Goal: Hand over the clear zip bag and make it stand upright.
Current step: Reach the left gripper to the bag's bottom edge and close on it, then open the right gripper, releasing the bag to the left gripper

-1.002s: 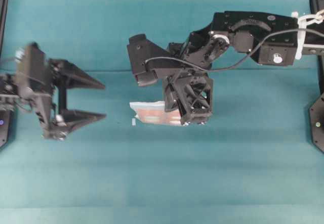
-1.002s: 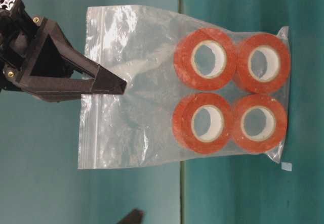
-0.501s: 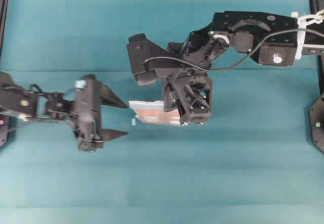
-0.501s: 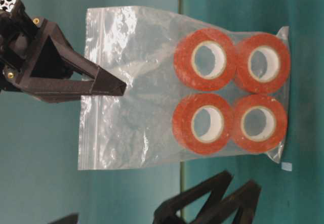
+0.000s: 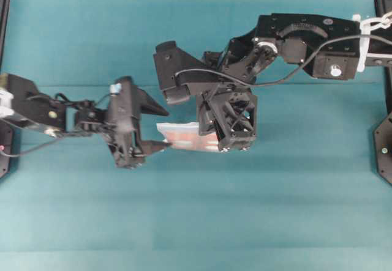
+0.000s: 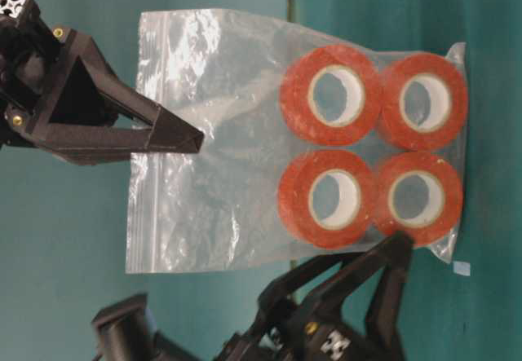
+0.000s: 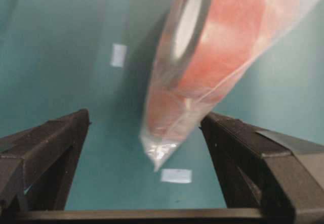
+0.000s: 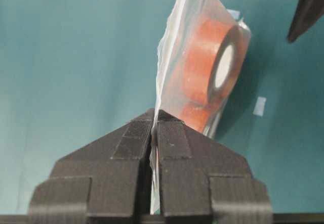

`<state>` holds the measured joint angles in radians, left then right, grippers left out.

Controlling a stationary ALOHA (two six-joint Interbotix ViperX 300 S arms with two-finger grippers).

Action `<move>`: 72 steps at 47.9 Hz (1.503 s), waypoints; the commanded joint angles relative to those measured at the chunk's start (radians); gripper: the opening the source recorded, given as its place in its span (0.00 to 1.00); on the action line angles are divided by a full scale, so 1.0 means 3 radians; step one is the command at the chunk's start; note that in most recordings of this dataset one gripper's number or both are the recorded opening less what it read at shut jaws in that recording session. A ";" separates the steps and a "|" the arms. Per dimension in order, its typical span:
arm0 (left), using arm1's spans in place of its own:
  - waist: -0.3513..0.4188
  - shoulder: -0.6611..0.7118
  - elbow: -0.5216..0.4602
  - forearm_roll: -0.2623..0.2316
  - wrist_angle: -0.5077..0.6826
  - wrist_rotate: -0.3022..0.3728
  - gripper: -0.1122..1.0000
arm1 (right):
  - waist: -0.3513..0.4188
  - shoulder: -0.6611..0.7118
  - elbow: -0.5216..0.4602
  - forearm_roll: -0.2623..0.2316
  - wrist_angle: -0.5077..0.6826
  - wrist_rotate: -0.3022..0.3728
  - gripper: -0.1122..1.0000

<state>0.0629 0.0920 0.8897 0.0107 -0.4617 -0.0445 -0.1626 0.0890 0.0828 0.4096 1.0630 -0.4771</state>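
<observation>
Clear zip bag hangs mid-worktop, well away from every edge, bare teal worktop all around. Right claw pressed together, pinching the bag's zip end. Left claw spread wide, fingers either side of the bag's bottom corner, not touching. Bag crinkly, transparent, four orange rolls with white cores bunched at the bottom end.

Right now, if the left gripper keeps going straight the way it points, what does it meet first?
The left gripper, open, would meet the clear zip bag: its lower corner hangs between the fingers, orange rolls just beyond. Depth is hard to judge.
</observation>
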 commanded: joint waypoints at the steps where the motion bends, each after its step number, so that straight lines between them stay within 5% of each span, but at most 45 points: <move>1: -0.0066 0.0056 -0.0148 0.0005 -0.0041 0.0000 0.96 | 0.0015 -0.0046 -0.0026 0.0015 -0.0015 0.0010 0.11; 13: -0.0087 0.0184 -0.0404 0.0005 -0.0128 -0.0005 0.95 | 0.0015 -0.0051 -0.0010 0.0015 -0.0020 0.0010 0.11; 46: -0.0087 0.0297 -0.0419 0.0005 -0.0266 -0.0123 0.87 | 0.0015 -0.0056 0.0010 0.0015 -0.0031 0.0010 0.11; 53: -0.0087 0.0297 -0.0419 0.0005 -0.0251 -0.0102 0.71 | 0.0015 -0.0056 0.0026 0.0015 -0.0051 0.0010 0.11; 62: -0.0061 0.0302 -0.0424 0.0005 -0.0256 -0.0077 0.34 | 0.0015 -0.0077 0.0051 0.0015 -0.0112 0.0010 0.11; 72: -0.0061 0.0302 -0.0424 0.0010 -0.0251 -0.0066 0.31 | 0.0005 -0.0107 0.0107 0.0015 -0.0199 0.0010 0.11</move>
<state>0.0414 0.1871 0.7731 0.0123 -0.5323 -0.0675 -0.1626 0.0828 0.1181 0.4096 1.0140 -0.4771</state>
